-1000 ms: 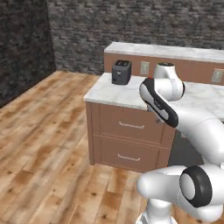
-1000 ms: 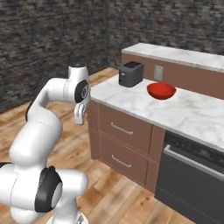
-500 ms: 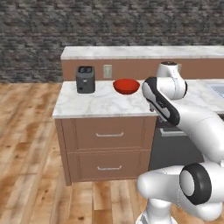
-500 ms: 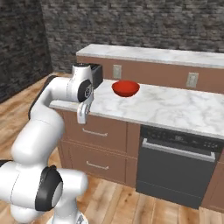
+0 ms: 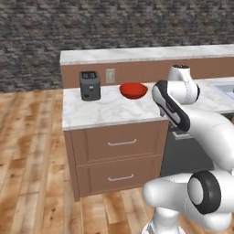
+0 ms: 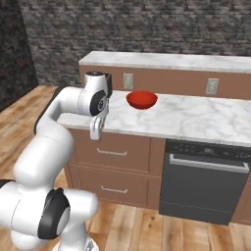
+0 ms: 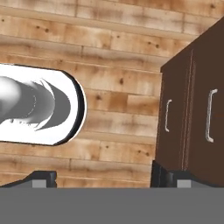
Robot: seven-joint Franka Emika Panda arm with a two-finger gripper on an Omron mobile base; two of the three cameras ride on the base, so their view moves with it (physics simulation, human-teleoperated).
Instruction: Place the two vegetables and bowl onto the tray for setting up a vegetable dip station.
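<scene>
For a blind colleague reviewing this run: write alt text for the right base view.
A glossy round red bowl sits on a white marble counter near a brown back ledge, above wooden drawers and a black dishwasher. In front, the white robot arm bends downward, its open gripper hanging beside the counter's front edge, holding nothing.

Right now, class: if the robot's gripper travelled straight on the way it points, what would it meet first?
The open gripper points straight down beside the drawer fronts. Nothing lies beneath it, so it would probably meet the wooden floor first, though depth is hard to judge.
</scene>
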